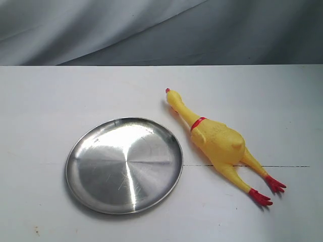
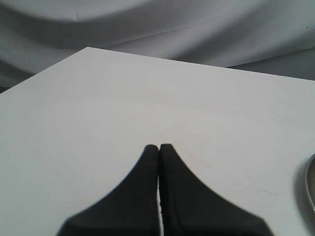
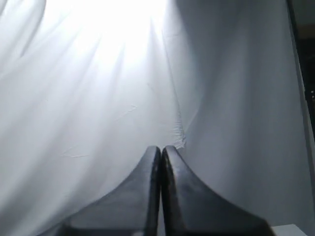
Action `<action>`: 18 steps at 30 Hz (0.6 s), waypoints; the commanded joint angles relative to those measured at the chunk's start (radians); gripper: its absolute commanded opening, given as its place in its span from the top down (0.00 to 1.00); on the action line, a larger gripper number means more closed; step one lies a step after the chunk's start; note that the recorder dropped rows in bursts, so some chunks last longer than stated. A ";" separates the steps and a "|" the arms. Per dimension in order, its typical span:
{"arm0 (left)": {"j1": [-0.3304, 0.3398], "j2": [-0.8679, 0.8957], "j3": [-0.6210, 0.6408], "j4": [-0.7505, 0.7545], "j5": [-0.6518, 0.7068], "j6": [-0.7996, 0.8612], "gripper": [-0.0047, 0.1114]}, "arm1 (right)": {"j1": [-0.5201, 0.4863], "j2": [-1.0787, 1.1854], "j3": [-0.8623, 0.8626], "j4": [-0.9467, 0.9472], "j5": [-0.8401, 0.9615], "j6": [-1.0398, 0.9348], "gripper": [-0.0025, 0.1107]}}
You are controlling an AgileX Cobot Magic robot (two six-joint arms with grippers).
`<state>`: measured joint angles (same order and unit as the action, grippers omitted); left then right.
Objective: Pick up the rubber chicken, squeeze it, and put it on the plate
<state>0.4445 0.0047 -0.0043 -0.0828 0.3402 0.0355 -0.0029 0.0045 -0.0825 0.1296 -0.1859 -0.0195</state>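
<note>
Yellow chicken [image 1: 218, 141] lies on the worktop [image 1: 60, 101] toward its right edge, just beside the plate [image 1: 123, 165]. Left gripper [image 2: 158, 146] and right gripper [image 3: 161, 147] are both pinched closed, empty. Best bet: open the right one wide and take the plump body.

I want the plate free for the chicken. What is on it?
Nothing lies on the plate; its shiny inside shows only reflections. The rubber chicken lies beside it on the table, not touching. Whatever is under the plate is covered.
</note>
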 commanded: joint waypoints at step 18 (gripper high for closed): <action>-0.006 -0.005 0.004 0.000 -0.014 -0.006 0.96 | -0.007 0.759 -0.757 0.126 0.927 -0.130 0.98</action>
<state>0.4445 0.0047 -0.0043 -0.0828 0.3402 0.0355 -0.0029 0.7569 -0.8291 0.2380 0.7915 -0.1523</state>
